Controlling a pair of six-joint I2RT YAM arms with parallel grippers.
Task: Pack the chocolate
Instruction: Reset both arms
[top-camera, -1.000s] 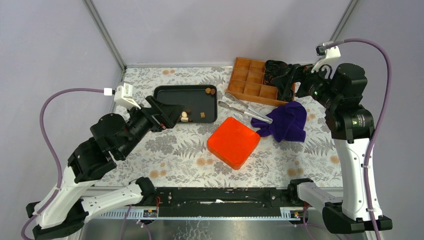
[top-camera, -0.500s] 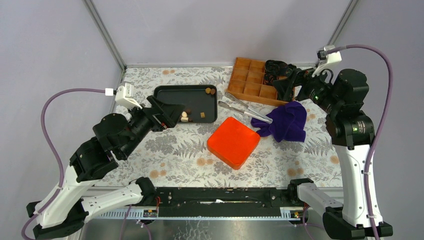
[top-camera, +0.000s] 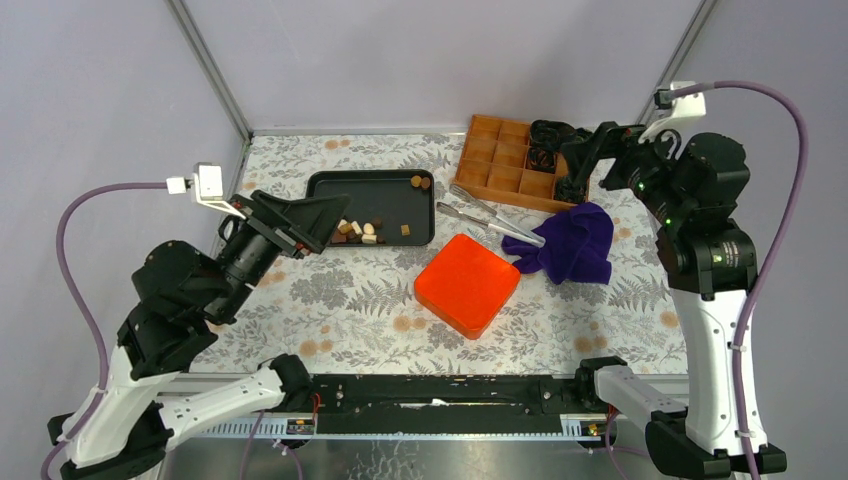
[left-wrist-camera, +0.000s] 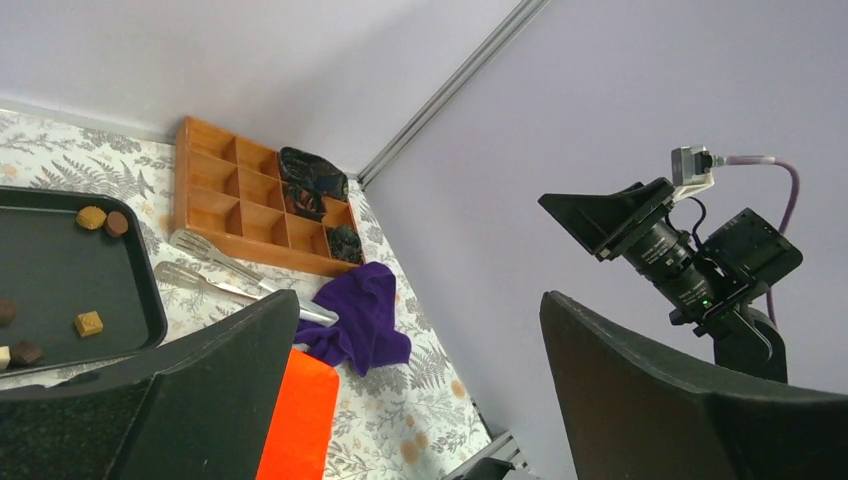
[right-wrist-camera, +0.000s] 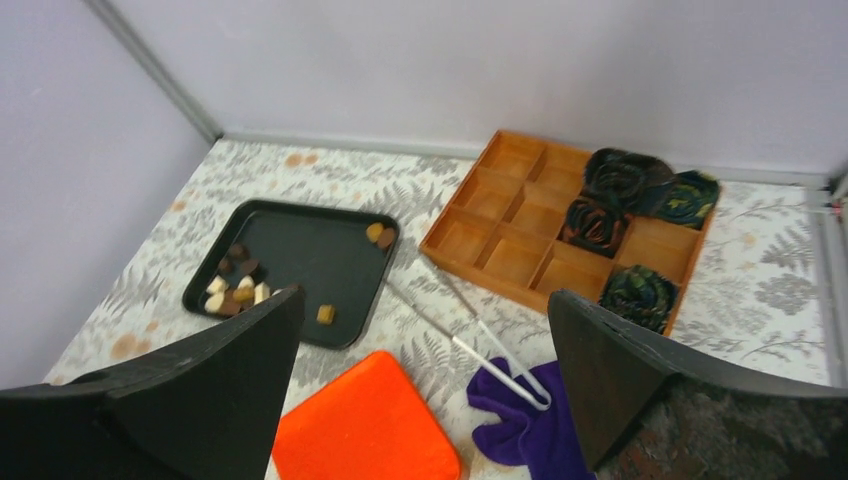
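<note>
Several chocolate pieces (top-camera: 355, 230) lie heaped at the near left of a black tray (top-camera: 385, 196), two rounds (top-camera: 420, 182) sit at its far right corner, and one cube (top-camera: 405, 230) lies near its front. The heap (right-wrist-camera: 235, 285) also shows in the right wrist view. A wooden box (top-camera: 500, 165) with compartments stands at the back right. My left gripper (top-camera: 322, 222) hovers open at the tray's left end, empty. My right gripper (top-camera: 580, 165) hangs open and empty above the box's right end. Both pairs of jaws stand wide apart in the wrist views.
Black-and-green bundles (top-camera: 545, 140) fill some compartments on the box's right side. Metal tongs (top-camera: 490, 215) lie between tray and box, their end on a purple cloth (top-camera: 570, 240). An orange lid (top-camera: 467, 283) lies flat in the middle. Side walls stand close.
My left arm has risen and turned a little and uncovered the heap of chocolate. My right arm has barely moved above the box's right end. Both grippers stayed open.
</note>
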